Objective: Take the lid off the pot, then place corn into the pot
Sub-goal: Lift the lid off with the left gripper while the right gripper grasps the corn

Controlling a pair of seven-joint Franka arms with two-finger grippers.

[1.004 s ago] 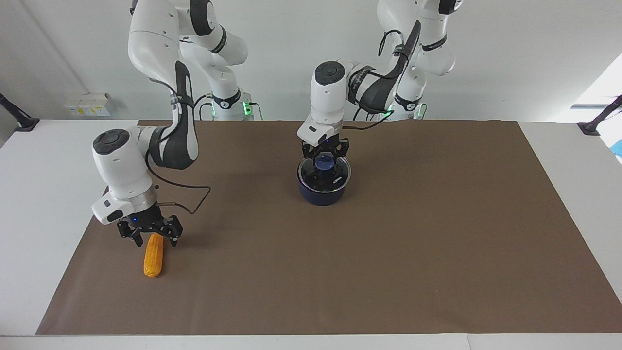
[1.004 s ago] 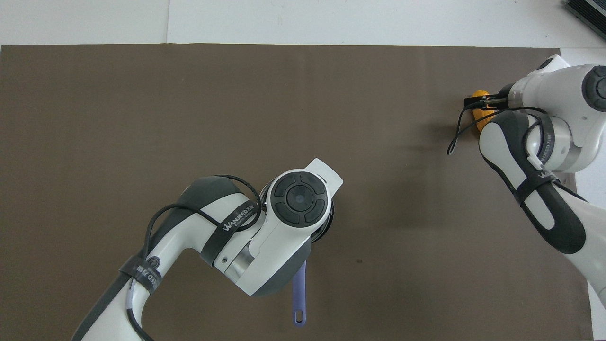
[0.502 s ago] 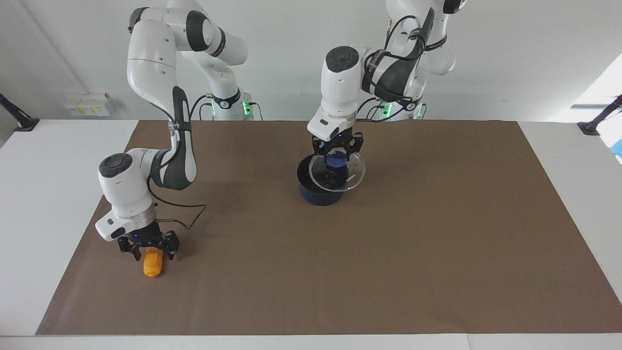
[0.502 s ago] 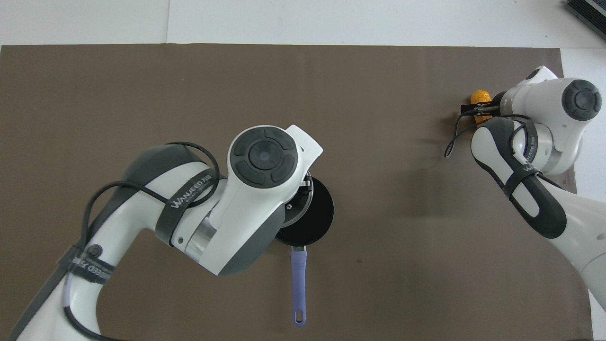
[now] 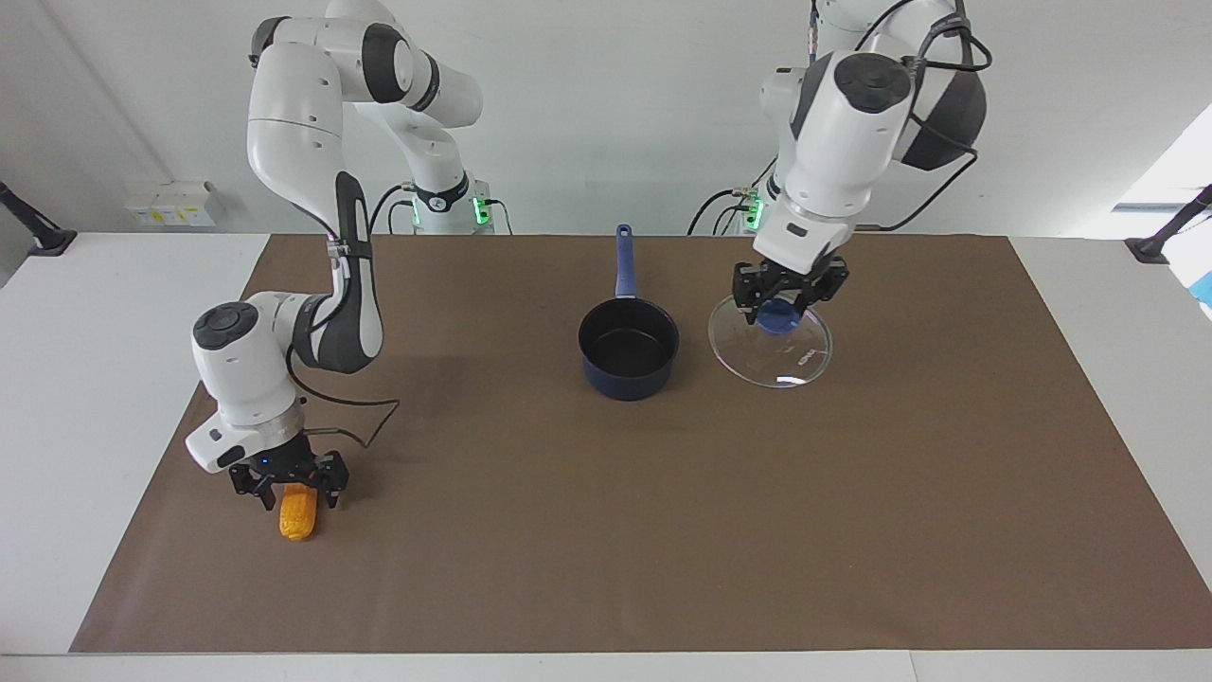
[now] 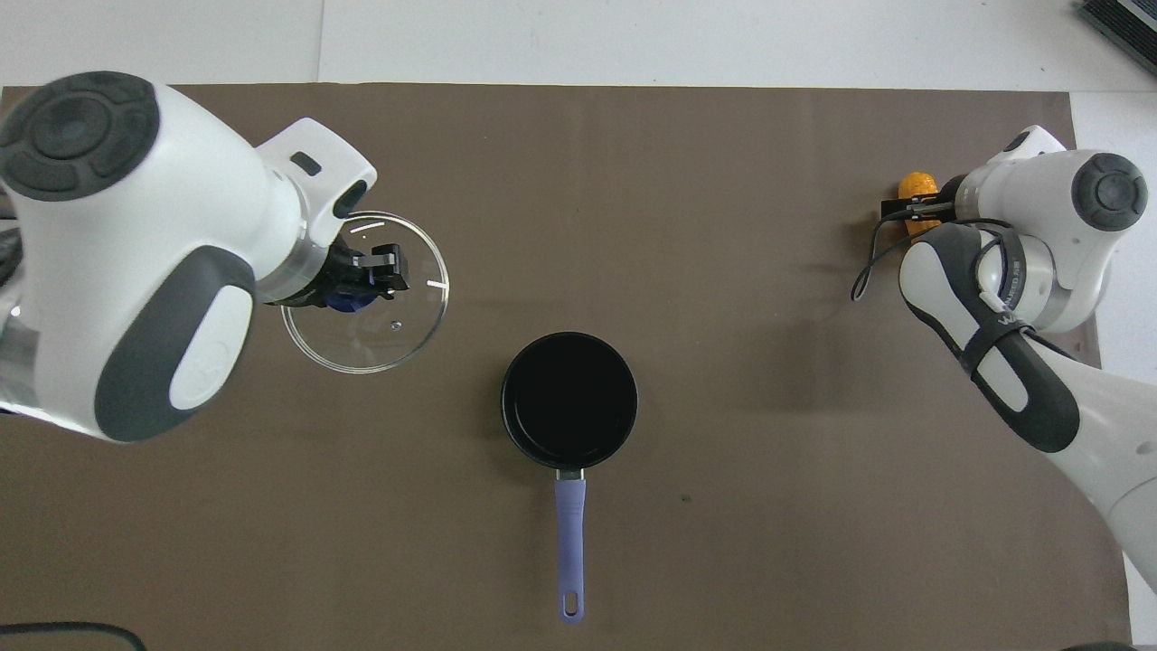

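The dark blue pot (image 5: 628, 352) stands uncovered at the mat's middle, its black inside bare, its long handle (image 5: 622, 258) pointing toward the robots; it also shows in the overhead view (image 6: 569, 400). My left gripper (image 5: 784, 305) is shut on the blue knob of the clear glass lid (image 5: 757, 360) and holds it about level over the mat, beside the pot toward the left arm's end; the lid also shows in the overhead view (image 6: 398, 339). The orange-yellow corn (image 5: 297, 516) lies near the right arm's end. My right gripper (image 5: 289, 481) is low over it, open, with a finger on each side.
The brown mat (image 5: 606, 549) covers most of the white table. Small white boxes (image 5: 170, 204) sit by the wall at the right arm's end. A black bracket (image 5: 1160, 242) stands at the left arm's end.
My left gripper has lifted the lid off the pot and carried it sideways toward the left arm's end, uncovering the pot. My right gripper has come down around the corn.
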